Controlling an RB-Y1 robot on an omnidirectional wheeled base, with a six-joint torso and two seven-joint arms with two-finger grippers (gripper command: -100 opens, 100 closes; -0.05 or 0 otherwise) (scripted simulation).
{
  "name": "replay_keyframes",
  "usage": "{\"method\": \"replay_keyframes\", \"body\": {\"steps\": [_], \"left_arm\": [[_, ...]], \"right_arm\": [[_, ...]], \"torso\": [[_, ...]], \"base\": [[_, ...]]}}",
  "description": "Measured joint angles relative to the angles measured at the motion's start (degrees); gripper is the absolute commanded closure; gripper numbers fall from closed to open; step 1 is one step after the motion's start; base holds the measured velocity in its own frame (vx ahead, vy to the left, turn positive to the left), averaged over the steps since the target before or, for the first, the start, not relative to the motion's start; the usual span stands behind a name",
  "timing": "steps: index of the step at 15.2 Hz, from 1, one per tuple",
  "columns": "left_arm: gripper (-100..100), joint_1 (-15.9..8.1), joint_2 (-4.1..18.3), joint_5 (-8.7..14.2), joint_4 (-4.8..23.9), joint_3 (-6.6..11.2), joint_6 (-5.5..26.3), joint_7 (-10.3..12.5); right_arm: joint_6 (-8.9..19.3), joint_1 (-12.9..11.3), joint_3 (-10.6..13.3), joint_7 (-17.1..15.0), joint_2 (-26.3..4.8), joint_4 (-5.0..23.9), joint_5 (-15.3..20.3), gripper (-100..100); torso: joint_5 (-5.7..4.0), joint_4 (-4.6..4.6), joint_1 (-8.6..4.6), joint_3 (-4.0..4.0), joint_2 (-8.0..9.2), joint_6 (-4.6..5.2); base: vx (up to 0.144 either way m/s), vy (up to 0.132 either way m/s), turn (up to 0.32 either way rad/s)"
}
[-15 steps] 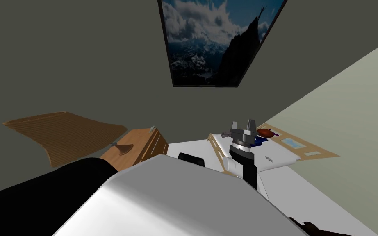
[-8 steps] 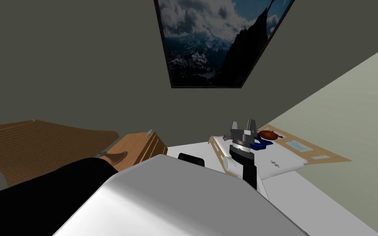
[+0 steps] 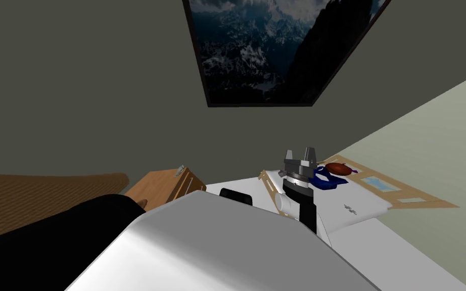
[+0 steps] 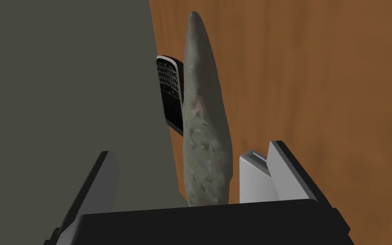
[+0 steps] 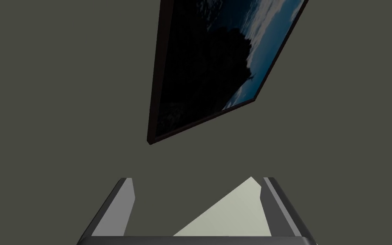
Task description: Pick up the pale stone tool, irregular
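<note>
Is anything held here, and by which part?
Nothing: the stone tool sits inside the open left gripper, ungripped; the right gripper is open, empty.

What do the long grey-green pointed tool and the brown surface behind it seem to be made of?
The long grey-green pointed tool looks like stone, matte and rough: its face is mottled, with small chipped facets. The brown surface looks like wood, smooth and dull, by its faint grain streaks; possibly veneer.
</note>
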Motion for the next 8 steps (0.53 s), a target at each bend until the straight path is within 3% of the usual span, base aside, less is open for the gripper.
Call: {"method": "replay_keyframes", "body": {"steps": [2, 3, 6, 8], "left_arm": [[-100, -3.79, 1.8, -1.78, 3.62, 0.3, -0.23, 0.36], [-100, -3.81, 1.15, -1.96, 2.81, 1.34, 0.43, -0.3], [-100, -3.34, -0.3, -2.34, -2.87, 4.61, 3.86, -3.77], [-100, -4.21, -2.32, -3.0, -8.81, 8.93, 7.41, -8.14]], "right_arm": [[0.0, -0.01, 0.0, 0.0, 0.01, 0.0, 0.0, 0], [0.0, -0.01, 0.01, 0.0, 0.01, 0.0, 0.0, 0], [0.0, -0.01, 0.01, 0.0, 0.01, 0.0, 0.0, 0], [0.0, -0.02, 0.01, 0.0, 0.01, 0.0, 0.0, 0]], "torso": [[-0.03, 0.08, -0.2, 0.19, 0.33, -0.01], [-0.05, 0.1, -0.24, 0.25, 0.43, -0.03], [-0.05, 0.11, -0.25, 0.27, 0.46, -0.02], [-0.07, 0.13, -0.32, 0.3, 0.5, -0.01]], "base": [[-0.068, -0.031, 0.08], [-0.043, -0.017, -0.006], [-0.055, -0.027, 0.071], [-0.047, -0.033, 0.034]]}}
